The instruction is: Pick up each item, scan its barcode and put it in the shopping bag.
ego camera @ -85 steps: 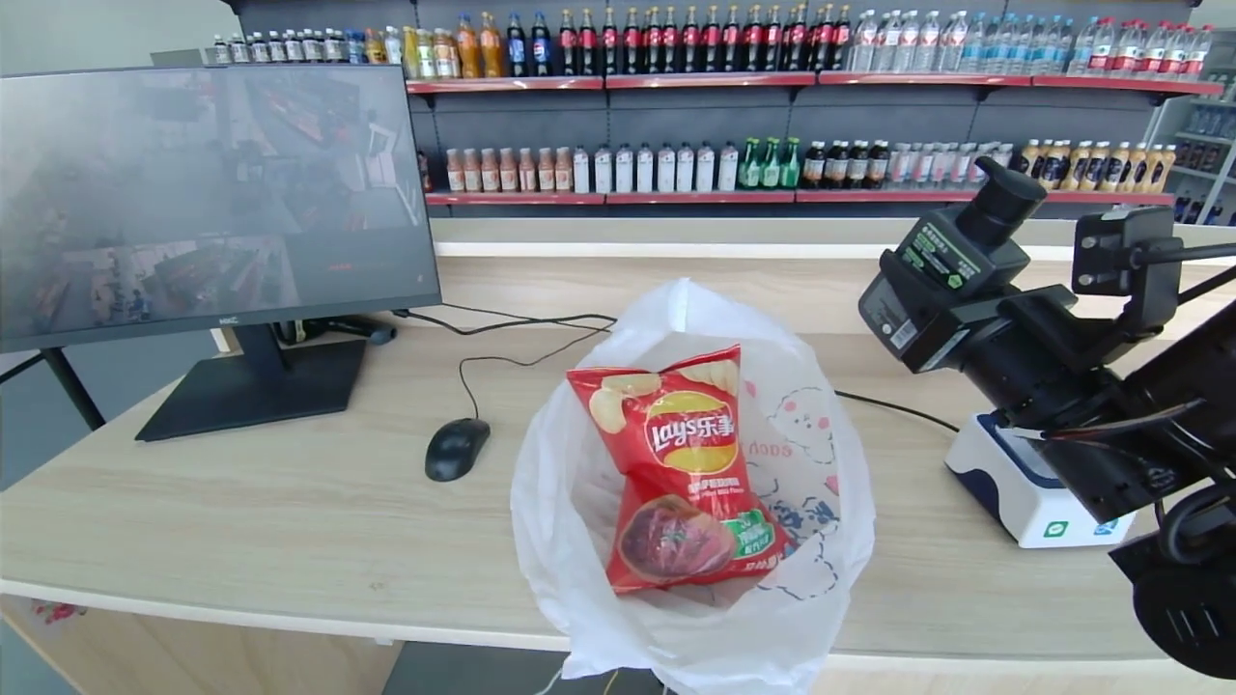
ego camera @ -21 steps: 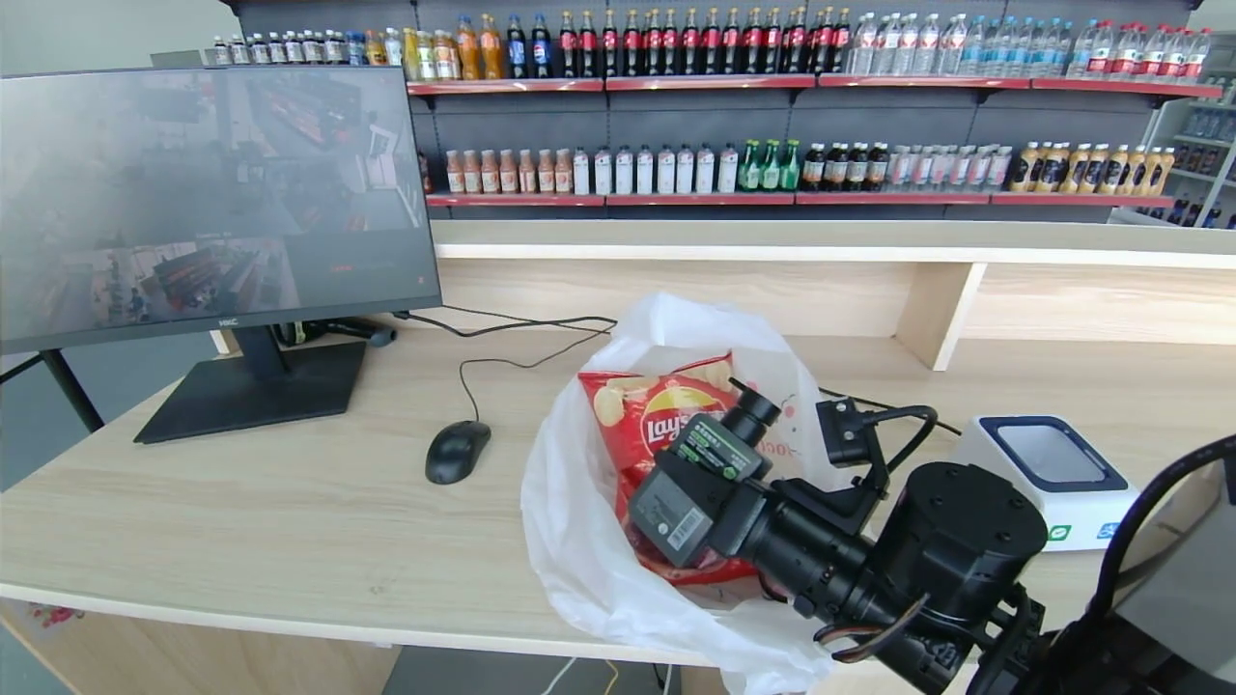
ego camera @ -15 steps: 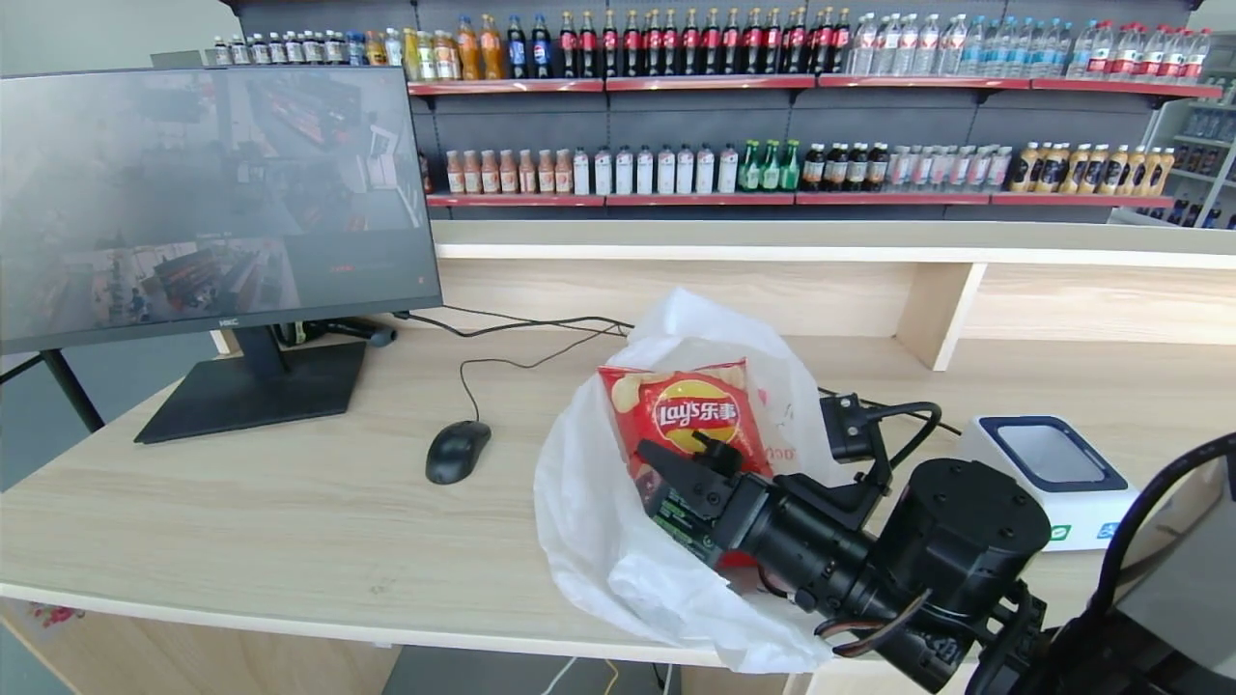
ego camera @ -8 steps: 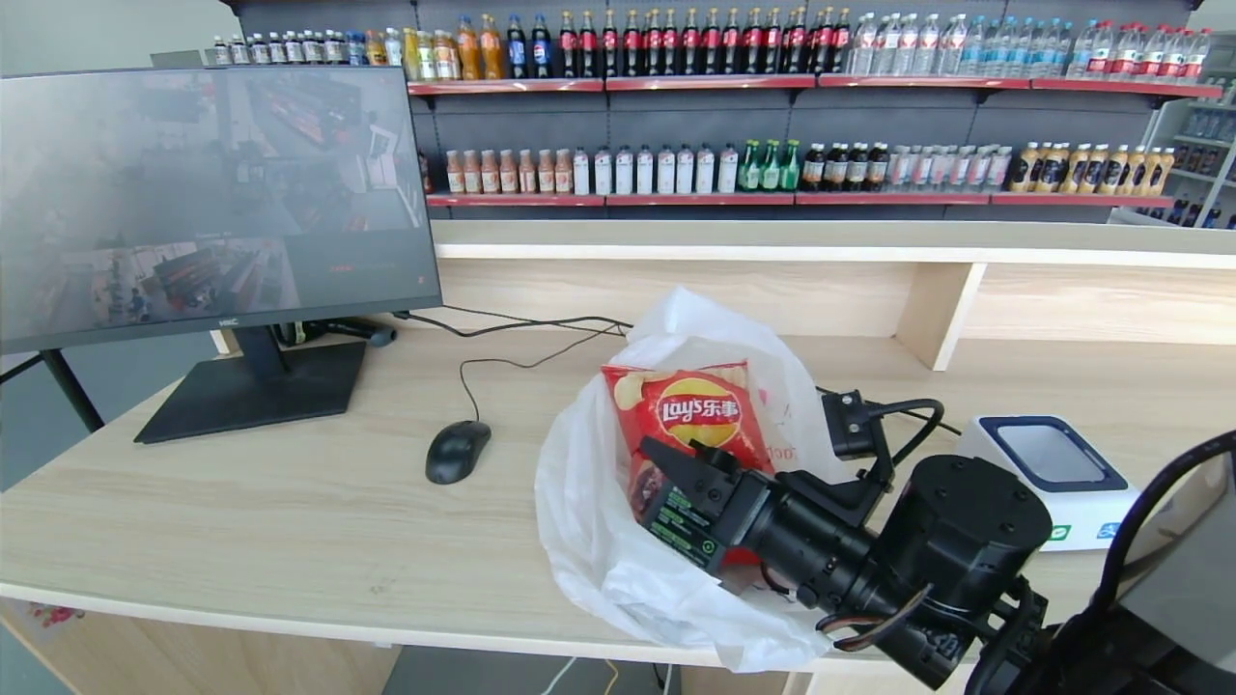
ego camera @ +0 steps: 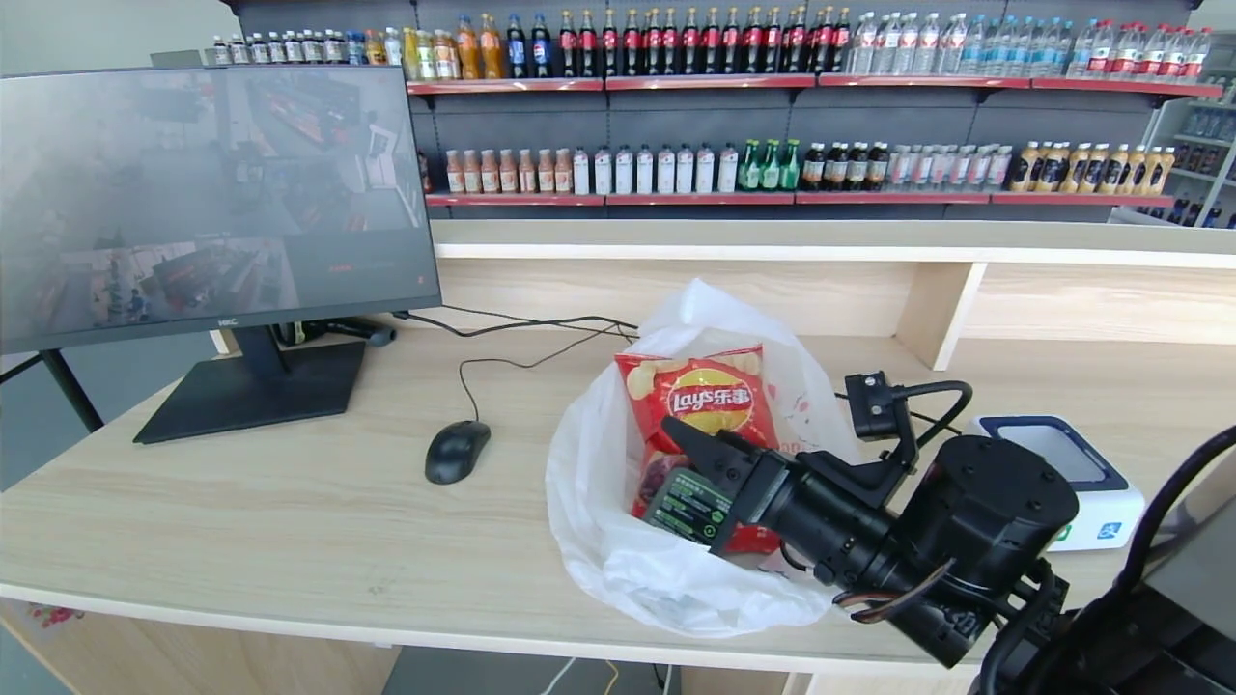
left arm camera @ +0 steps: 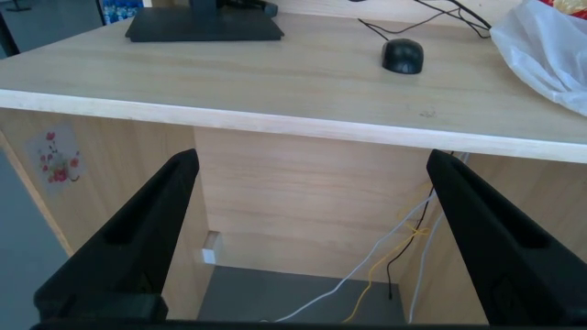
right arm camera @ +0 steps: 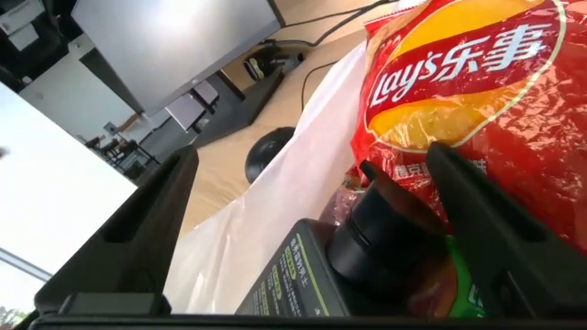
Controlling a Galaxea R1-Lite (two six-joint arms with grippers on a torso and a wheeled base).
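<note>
A white plastic shopping bag (ego camera: 618,569) stands open on the counter's front middle, and a red bag of chips (ego camera: 705,396) is upright inside it. My right gripper (ego camera: 676,473) reaches into the bag from the right. A dark bottle with a green label (ego camera: 690,502) lies in the bag just below the gripper. In the right wrist view that gripper (right arm camera: 312,160) is open, and the bottle (right arm camera: 303,275) with its black cap rests between the spread fingers against the chips (right arm camera: 477,82). My left gripper (left arm camera: 312,156) is open below the counter's front edge (left arm camera: 275,115).
The white barcode scanner (ego camera: 1057,473) sits right of the bag. A black mouse (ego camera: 456,451) lies left of the bag, with a monitor (ego camera: 212,193) at the back left and cables behind. A raised wooden ledge (ego camera: 830,251) bounds the counter's far side.
My right arm came down from above the scanner into the bag with the bottle. In the last second it shifted right, and the bag and chips moved right with it.
</note>
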